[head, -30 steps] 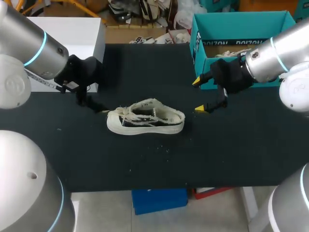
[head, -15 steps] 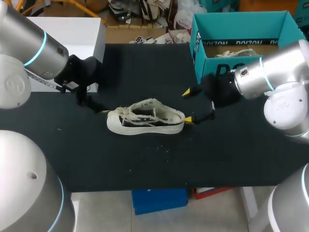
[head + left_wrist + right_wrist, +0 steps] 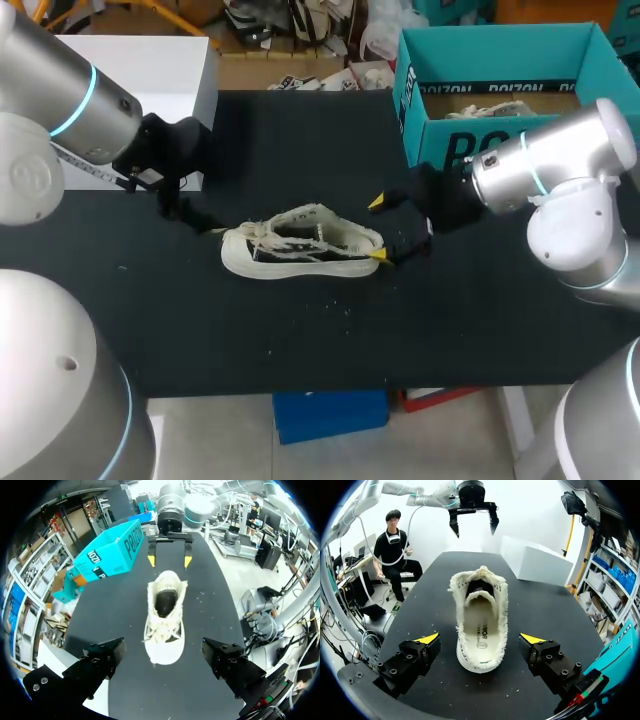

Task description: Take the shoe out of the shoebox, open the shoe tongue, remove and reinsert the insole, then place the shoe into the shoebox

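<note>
- The shoe (image 3: 300, 243) stands on its sole mid-way along the black table (image 3: 200, 330), outside the teal shoebox (image 3: 437, 133), its toe pointing toward my left arm
- The right gripper (image 3: 378, 229) is at the heel, fingers wide apart, one yellow tip on each side; its wrist view shows a gap on both sides
- The left gripper (image 3: 162, 650) hangs near the toe, fingers spread wide, holding nothing
- The insole (image 3: 481, 630) lies inside the shoe
</note>
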You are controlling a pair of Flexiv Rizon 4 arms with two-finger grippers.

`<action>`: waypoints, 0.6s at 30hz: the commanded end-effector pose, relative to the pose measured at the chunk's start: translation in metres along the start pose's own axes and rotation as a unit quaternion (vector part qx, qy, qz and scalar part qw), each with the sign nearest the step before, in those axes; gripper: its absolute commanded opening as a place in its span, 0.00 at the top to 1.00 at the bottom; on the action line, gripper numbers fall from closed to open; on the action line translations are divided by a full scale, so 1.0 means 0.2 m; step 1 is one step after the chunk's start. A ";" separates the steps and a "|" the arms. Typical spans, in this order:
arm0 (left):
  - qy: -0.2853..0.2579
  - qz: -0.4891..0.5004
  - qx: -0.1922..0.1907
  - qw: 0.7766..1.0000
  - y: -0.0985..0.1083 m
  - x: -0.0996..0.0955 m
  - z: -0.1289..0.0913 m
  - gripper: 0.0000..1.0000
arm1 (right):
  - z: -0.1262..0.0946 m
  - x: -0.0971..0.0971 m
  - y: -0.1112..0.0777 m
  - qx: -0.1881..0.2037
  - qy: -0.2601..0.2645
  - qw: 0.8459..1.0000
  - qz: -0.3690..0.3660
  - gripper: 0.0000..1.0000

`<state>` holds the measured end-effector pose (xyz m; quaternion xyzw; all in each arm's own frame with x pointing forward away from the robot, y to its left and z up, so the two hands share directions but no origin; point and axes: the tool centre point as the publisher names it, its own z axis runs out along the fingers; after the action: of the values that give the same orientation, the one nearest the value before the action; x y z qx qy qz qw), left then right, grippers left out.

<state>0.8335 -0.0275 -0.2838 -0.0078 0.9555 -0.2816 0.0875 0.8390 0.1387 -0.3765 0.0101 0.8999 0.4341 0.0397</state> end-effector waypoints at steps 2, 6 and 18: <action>-0.002 0.002 0.002 1.000 0.01 0.00 0.00 0.00 | 0.08 -0.02 -0.03 -0.006 0.002 1.000 0.006 0.00; -0.002 0.002 0.002 1.000 0.01 0.00 0.00 0.00 | 0.13 -0.02 -0.05 -0.011 0.004 1.000 0.011 0.00; -0.002 0.002 0.002 1.000 0.01 0.00 0.00 0.00 | 0.21 -0.04 -0.09 -0.027 0.012 0.999 0.014 0.00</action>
<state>0.8335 -0.0275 -0.2838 -0.0078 0.9555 -0.2816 0.0874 0.8474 0.1559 -0.4104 0.0169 0.8889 0.4572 0.0250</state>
